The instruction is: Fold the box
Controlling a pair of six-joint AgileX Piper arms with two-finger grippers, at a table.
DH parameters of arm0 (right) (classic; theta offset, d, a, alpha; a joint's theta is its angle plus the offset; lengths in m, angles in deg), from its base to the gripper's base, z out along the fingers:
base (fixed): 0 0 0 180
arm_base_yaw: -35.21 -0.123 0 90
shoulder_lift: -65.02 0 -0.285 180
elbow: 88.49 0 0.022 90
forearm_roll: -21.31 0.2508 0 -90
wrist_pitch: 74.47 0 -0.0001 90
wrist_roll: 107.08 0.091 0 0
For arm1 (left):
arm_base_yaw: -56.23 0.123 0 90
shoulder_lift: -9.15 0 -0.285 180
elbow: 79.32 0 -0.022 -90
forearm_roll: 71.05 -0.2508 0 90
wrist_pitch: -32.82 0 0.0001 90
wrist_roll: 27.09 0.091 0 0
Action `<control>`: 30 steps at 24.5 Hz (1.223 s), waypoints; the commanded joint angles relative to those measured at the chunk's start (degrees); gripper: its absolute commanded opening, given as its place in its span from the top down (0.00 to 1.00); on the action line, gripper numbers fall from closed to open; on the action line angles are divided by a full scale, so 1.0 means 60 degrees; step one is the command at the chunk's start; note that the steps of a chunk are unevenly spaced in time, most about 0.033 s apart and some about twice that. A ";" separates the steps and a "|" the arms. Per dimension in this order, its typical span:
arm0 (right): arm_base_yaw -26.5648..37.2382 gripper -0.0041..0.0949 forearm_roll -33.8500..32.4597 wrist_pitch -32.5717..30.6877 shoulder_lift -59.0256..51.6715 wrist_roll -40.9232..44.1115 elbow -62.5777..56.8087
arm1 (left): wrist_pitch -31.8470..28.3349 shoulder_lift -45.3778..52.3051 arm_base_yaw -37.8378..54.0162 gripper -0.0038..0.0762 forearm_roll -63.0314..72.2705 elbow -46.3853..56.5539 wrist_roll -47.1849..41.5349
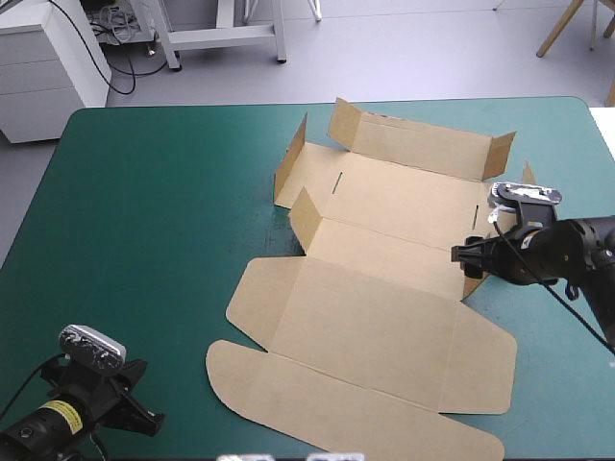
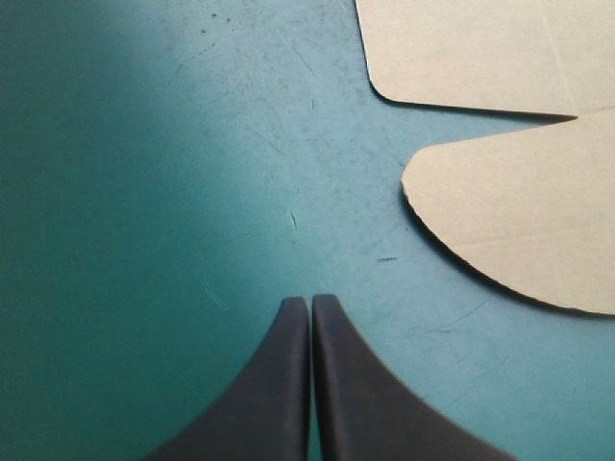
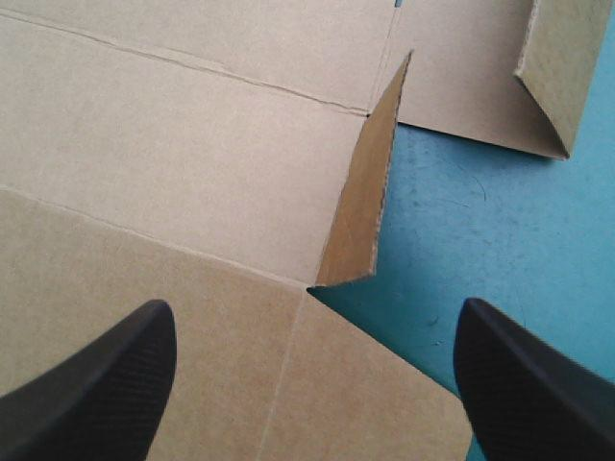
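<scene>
Flat brown cut-board box toward right of teal-green desk; far flaps part raised. Right black-finned hand wide open, empty, over box's right edge, small upright side flap just ahead. Left hand closed, empty, beside rounded lid tab. Best: straddle flap squarely, grip near crease, fold slowly.

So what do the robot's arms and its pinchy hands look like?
The left arm and right arm are black. Each ends in two broad black fingers curved like fins; the right gripper's fingers look finely woven. The left arm wears a yellow label.
</scene>
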 commanded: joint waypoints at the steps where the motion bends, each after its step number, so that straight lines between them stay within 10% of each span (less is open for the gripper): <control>1: 0.0014 0.22 0.0137 0.0426 0.0429 -0.0013 0.0603 | -0.0541 -0.0073 -0.0038 0.96 -0.0065 -0.0336 -0.0064; 18: 0.0840 0.26 0.1082 0.0685 0.3286 -0.1083 0.0757 | -0.0541 -0.0073 -0.0038 0.96 -0.0065 -0.0336 -0.0064; 27: 0.0840 0.92 0.1090 0.0858 0.3327 -0.1143 0.0757 | -0.0541 -0.0073 -0.0038 0.96 -0.0065 -0.0336 -0.0064; 30: 0.0840 0.98 0.1090 0.0840 0.3327 -0.1277 0.0757 | -0.0541 -0.0073 -0.0038 0.96 -0.0065 -0.0336 -0.0064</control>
